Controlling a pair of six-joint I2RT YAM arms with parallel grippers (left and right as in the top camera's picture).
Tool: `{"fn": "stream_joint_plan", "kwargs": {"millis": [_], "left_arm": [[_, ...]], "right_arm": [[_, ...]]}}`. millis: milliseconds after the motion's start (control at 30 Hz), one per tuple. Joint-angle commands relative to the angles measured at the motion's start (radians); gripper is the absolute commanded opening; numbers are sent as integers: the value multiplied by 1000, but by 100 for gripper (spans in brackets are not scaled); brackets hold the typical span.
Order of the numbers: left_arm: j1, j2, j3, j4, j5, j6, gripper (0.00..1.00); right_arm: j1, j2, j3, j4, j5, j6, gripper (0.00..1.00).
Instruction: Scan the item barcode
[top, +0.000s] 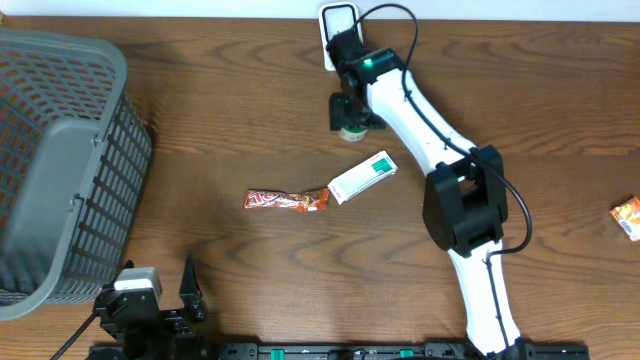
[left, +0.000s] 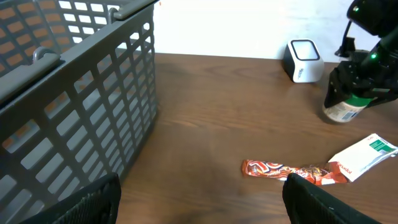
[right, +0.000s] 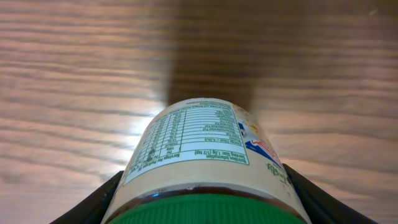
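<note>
The item is a jar (right: 198, 146) with a green lid and a beige label showing nutrition facts. My right gripper (right: 205, 202) is shut on it, a black finger pressed against each side just below the lid. From overhead, the jar (top: 352, 130) sits under the right gripper (top: 348, 110), just in front of the white barcode scanner (top: 338, 22) at the table's back edge. The left wrist view shows the jar (left: 342, 109) apparently resting on the table near the scanner (left: 303, 60). My left gripper (left: 202, 205) hangs open over bare wood at the front left, holding nothing.
A red candy bar (top: 288, 200) and a white-and-green box (top: 362, 177) lie mid-table. A grey mesh basket (top: 60, 150) fills the left side, close to the left gripper (top: 160, 290). A small orange packet (top: 627, 216) lies at the right edge.
</note>
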Motion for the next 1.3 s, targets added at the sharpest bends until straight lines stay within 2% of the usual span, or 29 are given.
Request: {"fn": "stream_joint_plan", "kwargs": {"millis": [0,300,433,767,900,1000,1267], "left_arm": [[-3,-6,2,3,6,-1,84],[-3,-6,2,3,6,-1,84],[-3,-6,2,3,6,-1,84],[-3,-6,2,3,6,-1,84],[-3,-6,2,3,6,-1,84],[-3,-6,2,3,6,-1,84],[-3,-6,2,3,6,-1,84]], "right_arm": [[-4,0,19,0,45,-49,49],[3,24,13,-5,45,-49,52],[2,42,13,-9,45,-49,66],[3,43,13,-21,45,-48,74],[3,43,13,-17,45,-48,91],[3,43,13,-19,35,-48,97],[-2,44,13,-47,6,-25,99]]}}
